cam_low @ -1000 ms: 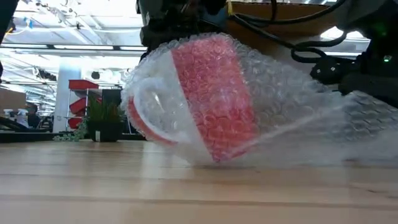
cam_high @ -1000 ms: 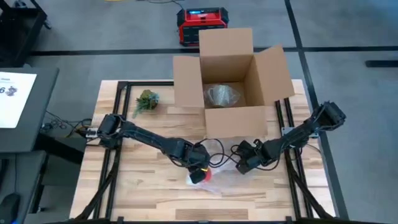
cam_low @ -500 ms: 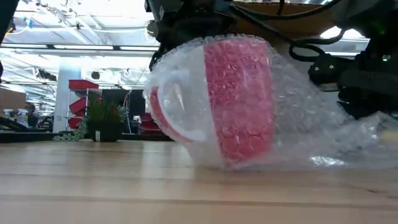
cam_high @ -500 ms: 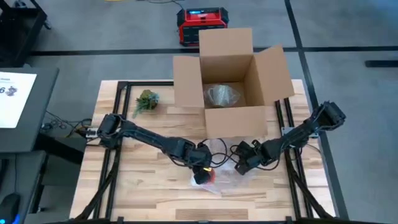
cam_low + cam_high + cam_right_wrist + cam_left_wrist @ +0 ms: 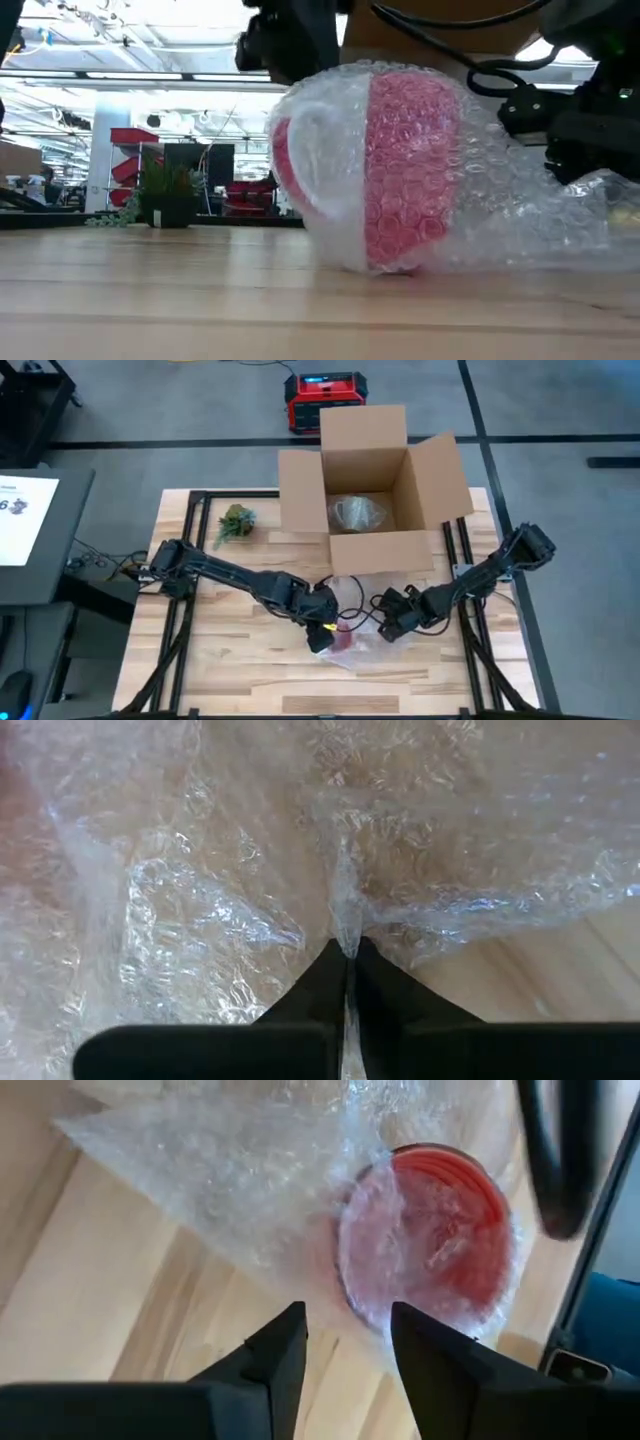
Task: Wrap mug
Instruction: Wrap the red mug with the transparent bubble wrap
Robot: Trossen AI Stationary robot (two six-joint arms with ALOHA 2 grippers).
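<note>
Only wrist-visible: right claw (image 5: 347,952) pinching bubble wrap (image 5: 200,870); left claw (image 5: 345,1342) apart beside mug (image 5: 430,1240).

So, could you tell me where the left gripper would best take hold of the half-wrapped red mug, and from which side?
Probably across the mug's bubble-wrapped body, coming from above. It stands upright on the table, so the open rim faces up, with the handle toward the plant. The left gripper hangs open just by its rim, while the right gripper pinches the bubble wrap, so the loose sheet is best avoided.
</note>
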